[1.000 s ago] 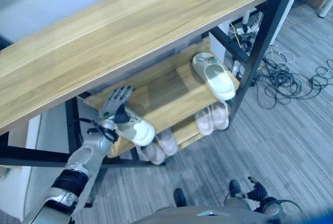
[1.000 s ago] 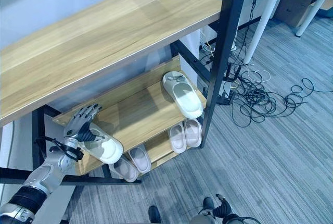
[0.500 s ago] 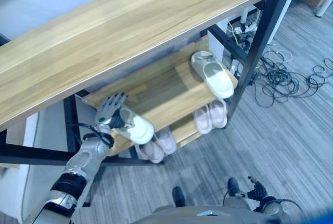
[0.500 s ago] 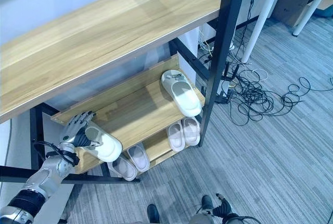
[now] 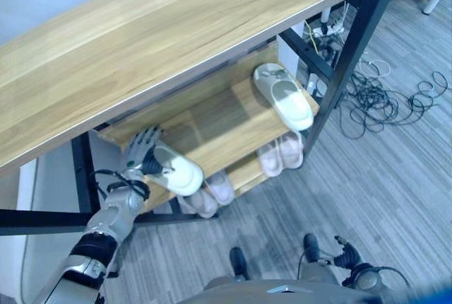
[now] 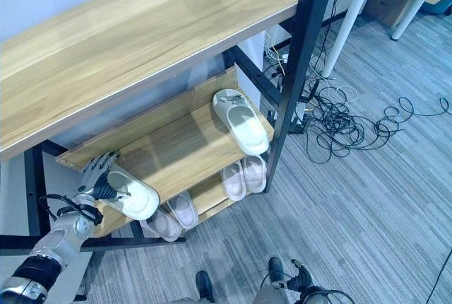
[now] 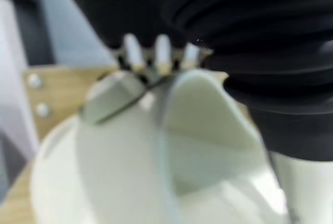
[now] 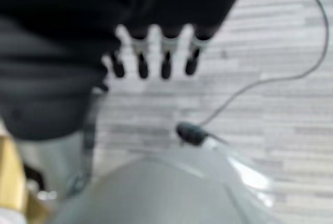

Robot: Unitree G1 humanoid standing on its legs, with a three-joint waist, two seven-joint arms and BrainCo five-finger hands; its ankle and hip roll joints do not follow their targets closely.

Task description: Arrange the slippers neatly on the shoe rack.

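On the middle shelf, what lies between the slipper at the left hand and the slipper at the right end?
Nothing: in the eye views, bare wooden shelf separates the slipper at the left hand from the other slipper.

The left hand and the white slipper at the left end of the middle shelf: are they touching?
Touching. In the left eye view the left hand lies on the white slipper; the left wrist view shows its fingers over the slipper's strap.

No text, label, number or sign can be read anywhere in these views. The wooden shelves (image 6: pixel 176 141) of the rack are plain boards, and the slippers (image 6: pixel 241 121) show no lettering that can be made out.
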